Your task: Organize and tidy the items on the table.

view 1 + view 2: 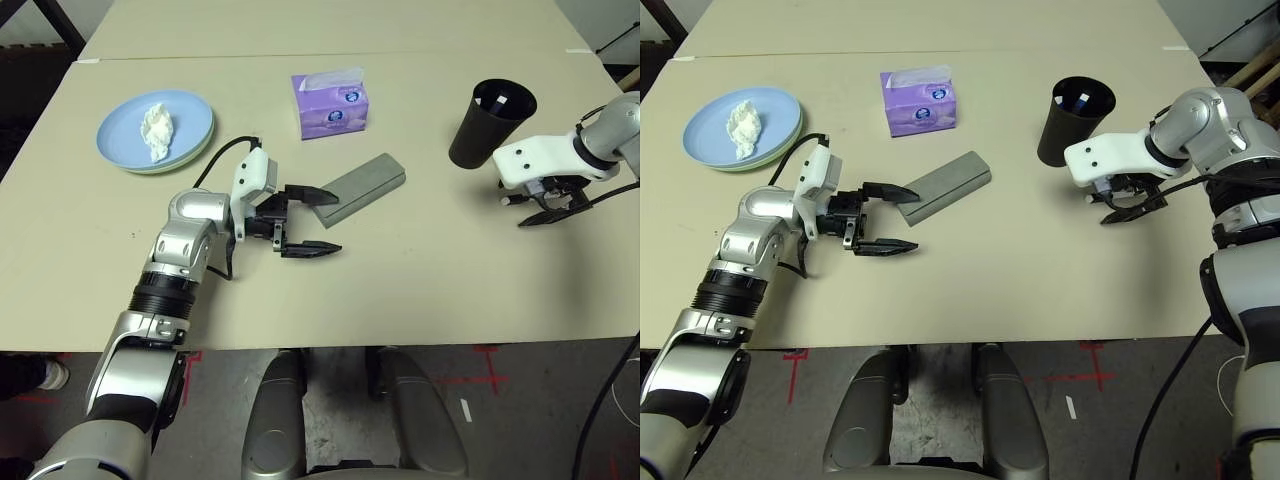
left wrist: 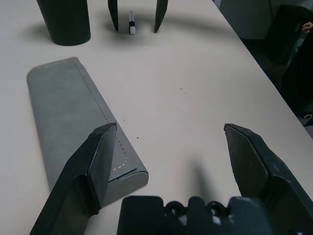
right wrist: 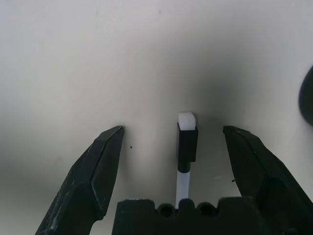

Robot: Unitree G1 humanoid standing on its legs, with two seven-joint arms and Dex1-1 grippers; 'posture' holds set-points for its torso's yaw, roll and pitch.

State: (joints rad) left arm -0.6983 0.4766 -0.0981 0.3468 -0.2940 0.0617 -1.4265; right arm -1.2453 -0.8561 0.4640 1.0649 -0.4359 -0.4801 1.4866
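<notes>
On the near part of the beige surface (image 1: 420,290), the left hand (image 1: 305,220) lies almost level with its two black fingers spread wide, empty; one fingertip reaches over the near end of the grey glasses case (image 1: 362,187), though contact cannot be judged. The case lies flat and slanted. Over to the right, the right hand (image 1: 1127,208) points downward, fingers spread, straddling a thin white pen (image 3: 186,156) with a black band that lies on the surface between them, unheld. Just beyond it stands the black cup (image 1: 1072,120), upright, with a pen inside. Farther back sit the purple tissue box (image 1: 331,103) and, at far left, stacked plates (image 1: 190,125) carrying a crumpled white tissue (image 1: 156,129).
</notes>
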